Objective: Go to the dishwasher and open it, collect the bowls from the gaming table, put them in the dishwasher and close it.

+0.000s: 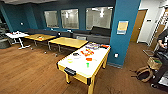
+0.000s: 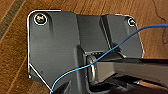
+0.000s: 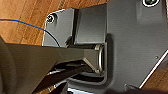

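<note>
The gaming table (image 1: 75, 68), with a white top and yellow rim, stands in the middle of the head view on the wooden floor. Small bowls sit on its top: a yellow-green one (image 1: 70, 60), an orange one (image 1: 89, 59), a bright green one (image 1: 87, 65) and a dark one (image 1: 75, 54). Flat colourful game boxes (image 1: 92, 45) lie at its far end. The dishwasher is out of view. Both wrist views look down past the robot's dark plates onto the wooden floor (image 2: 12, 50), each with a thin blue cable (image 2: 120, 45) across it.
Two yellow-wood tables (image 1: 67, 42) and a white table (image 1: 16, 35) stand behind to the left, before a dark sofa (image 1: 97, 35). A blue pillar (image 1: 122, 32) rises right of the gaming table. At far right are a person (image 1: 162, 41), a bag (image 1: 143, 73) and a basket (image 1: 153, 62).
</note>
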